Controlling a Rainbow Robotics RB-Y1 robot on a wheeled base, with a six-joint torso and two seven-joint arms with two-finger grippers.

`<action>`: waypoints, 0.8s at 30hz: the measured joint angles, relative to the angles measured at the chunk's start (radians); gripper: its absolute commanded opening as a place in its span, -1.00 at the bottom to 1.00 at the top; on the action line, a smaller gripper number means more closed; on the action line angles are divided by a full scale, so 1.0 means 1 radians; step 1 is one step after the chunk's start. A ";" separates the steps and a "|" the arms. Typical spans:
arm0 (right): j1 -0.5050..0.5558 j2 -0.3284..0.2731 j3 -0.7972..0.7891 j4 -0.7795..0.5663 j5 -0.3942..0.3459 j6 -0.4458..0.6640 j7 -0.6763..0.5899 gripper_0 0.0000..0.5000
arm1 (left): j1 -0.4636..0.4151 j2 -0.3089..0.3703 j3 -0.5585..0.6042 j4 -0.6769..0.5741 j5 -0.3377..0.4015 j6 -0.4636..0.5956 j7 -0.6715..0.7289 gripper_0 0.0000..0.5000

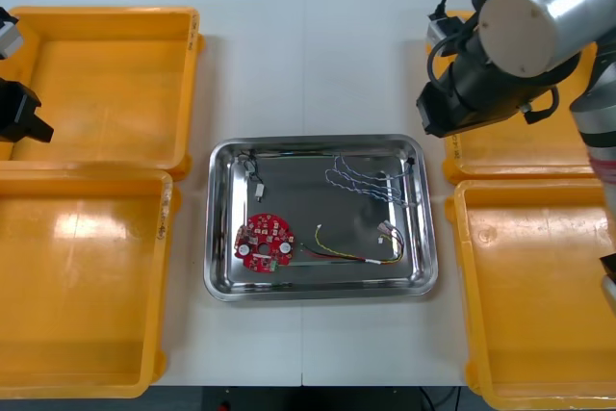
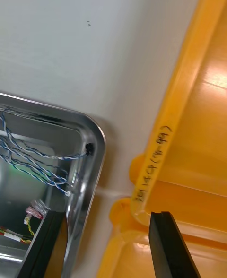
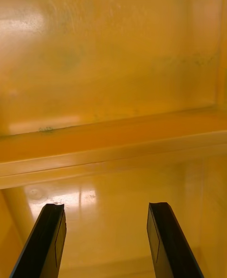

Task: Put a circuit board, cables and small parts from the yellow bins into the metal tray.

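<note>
**Status.** Circuit board (image 1: 267,243) lies flat in the metal tray (image 1: 219,281), left half, near side. Blue-white cable (image 1: 361,180) is spread loose at the tray's far right. Red-yellow cable (image 1: 346,255) runs from beside the board toward the near right. A small metal part (image 1: 255,172) sits at far left. Yellow bins (image 1: 106,84) look bare.

**Grippers.**
- Right gripper (image 2: 106,252): fingers apart, nothing btw. them, above the tray's far-right corner and the right bins' rims.
- Left gripper (image 3: 106,240): fingers apart, nothing held, over the rims where the two left bins meet.

**Handling (est.).**
- Board: light, rigid, fragile w/ exposed components. Grip at the rim, not the face.
- Cables: soft, springy, apt to snag. Pinch mid-bundle or at the connector.
- Small part: likely slippery. Close squarely on it.
</note>
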 measured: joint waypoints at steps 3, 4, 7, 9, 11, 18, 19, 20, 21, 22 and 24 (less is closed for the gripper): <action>0.001 -0.059 -0.027 0.000 -0.059 0.000 -0.003 1.00 | 0.013 0.002 0.007 0.000 0.000 -0.004 0.000 1.00; 0.003 -0.077 -0.040 0.000 -0.076 0.000 -0.009 1.00 | 0.015 0.003 0.008 0.001 0.001 -0.005 0.000 1.00; 0.018 -0.131 -0.094 0.000 -0.135 0.000 -0.028 1.00 | 0.025 0.003 0.009 0.001 0.001 -0.009 0.000 1.00; 0.034 -0.164 -0.134 -0.001 -0.162 0.000 -0.029 1.00 | 0.035 0.004 0.013 0.001 0.001 -0.017 0.001 1.00; 0.056 -0.195 -0.169 -0.002 -0.182 0.000 -0.029 1.00 | 0.043 0.004 0.017 0.001 0.002 -0.025 0.001 1.00; 0.155 -0.299 -0.258 -0.015 -0.229 0.001 -0.031 1.00 | 0.049 0.005 0.018 0.002 0.003 -0.030 0.004 1.00; 0.171 -0.310 -0.269 -0.018 -0.229 0.001 -0.036 1.00 | 0.049 0.006 0.018 0.002 0.003 -0.030 0.004 1.00; 0.189 -0.320 -0.282 -0.021 -0.230 0.001 -0.048 1.00 | 0.049 0.006 0.018 0.002 0.003 -0.031 0.005 1.00; 0.208 -0.328 -0.293 -0.024 -0.230 0.001 -0.060 1.00 | 0.050 0.006 0.018 0.002 0.003 -0.031 0.005 1.00; 0.226 -0.335 -0.304 -0.026 -0.231 0.001 -0.071 1.00 | 0.050 0.007 0.018 0.002 0.003 -0.031 0.005 1.00; 0.255 -0.343 -0.322 -0.030 -0.233 0.001 -0.080 1.00 | 0.050 0.011 0.018 0.002 0.002 -0.031 0.005 1.00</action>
